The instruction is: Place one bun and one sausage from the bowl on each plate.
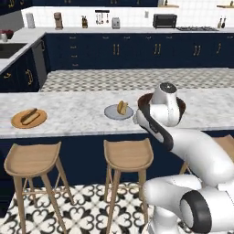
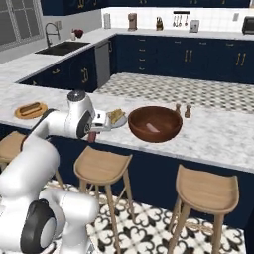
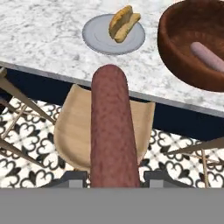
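The gripper (image 3: 113, 177) was closed on a reddish-brown sausage (image 3: 111, 131), which stuck straight out between the two fingers in the hand view, held over a wooden stool (image 3: 72, 131) below the edge of the marble counter (image 3: 39, 39). In the right base view the hand sat just in front of the counter edge, beside the grey plate (image 2: 106, 124), with a bit of the sausage (image 2: 92, 136) showing under it. The grey plate (image 3: 94, 37) lay on the counter with one bun (image 3: 124, 22) on it and no sausage. Just to the plate's right in that view stood the dark wooden bowl (image 3: 175, 39), and one paler, pinkish sausage (image 3: 206, 56) lay inside it. In the left base view the grey plate (image 1: 112, 113) with its bun (image 1: 122, 107) sat near the middle of the counter, the bowl (image 1: 145, 98) mostly hidden behind the arm. Well apart, toward the left end of the counter, the orange-tan plate (image 1: 18, 121) carried only a bun. Two small shakers (image 2: 182, 109) stood behind the bowl in the right base view.
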